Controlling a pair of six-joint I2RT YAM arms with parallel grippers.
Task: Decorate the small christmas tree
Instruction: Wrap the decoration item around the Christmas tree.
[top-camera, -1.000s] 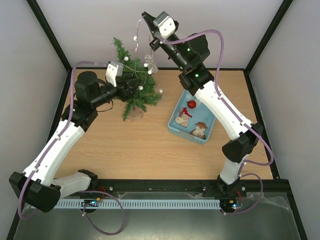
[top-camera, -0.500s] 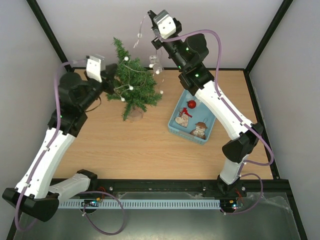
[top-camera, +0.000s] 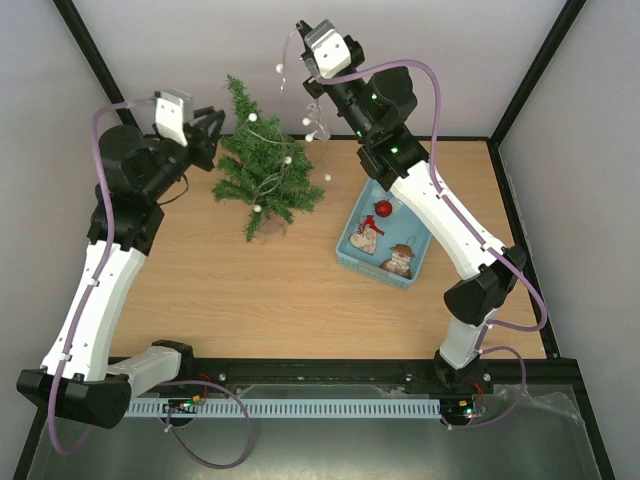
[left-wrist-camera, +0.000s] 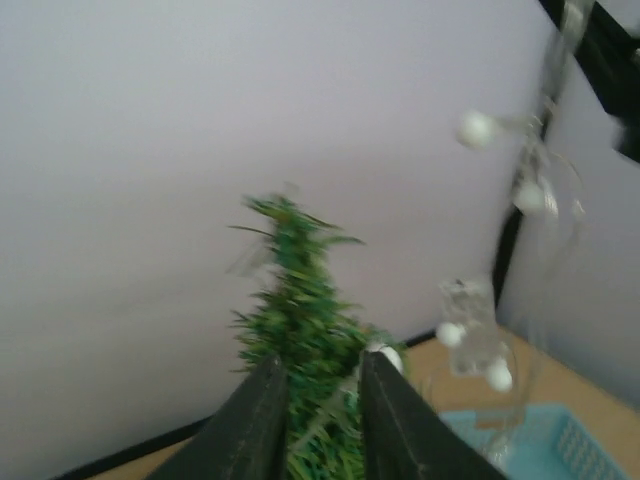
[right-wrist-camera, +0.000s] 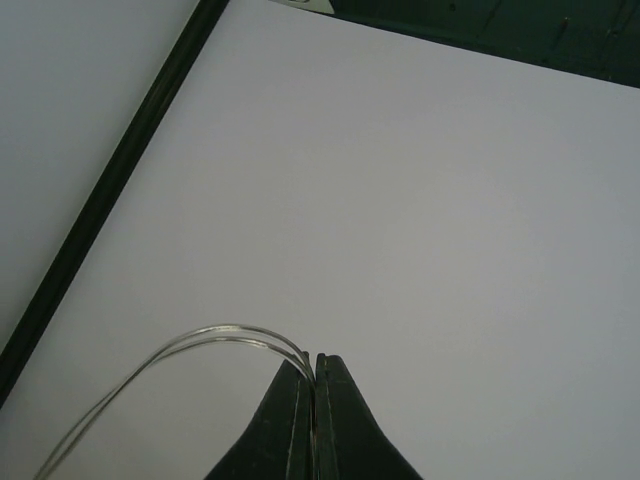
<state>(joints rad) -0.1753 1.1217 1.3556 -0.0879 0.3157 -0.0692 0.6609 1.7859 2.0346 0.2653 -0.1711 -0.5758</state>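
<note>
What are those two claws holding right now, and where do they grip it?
The right gripper pinches the bead garland by its thin wire. The left gripper, jaws slightly apart, seems to hold nothing.

Bottom edge cuts off the small christmas tree (left-wrist-camera: 295, 300); bead string (left-wrist-camera: 478, 128) blurred.

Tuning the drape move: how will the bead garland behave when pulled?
Likely floppy: the garland hangs in loose loops from the right gripper to the tree. Probably light; its wire looks hair-thin, so it may snag on branches.
</note>
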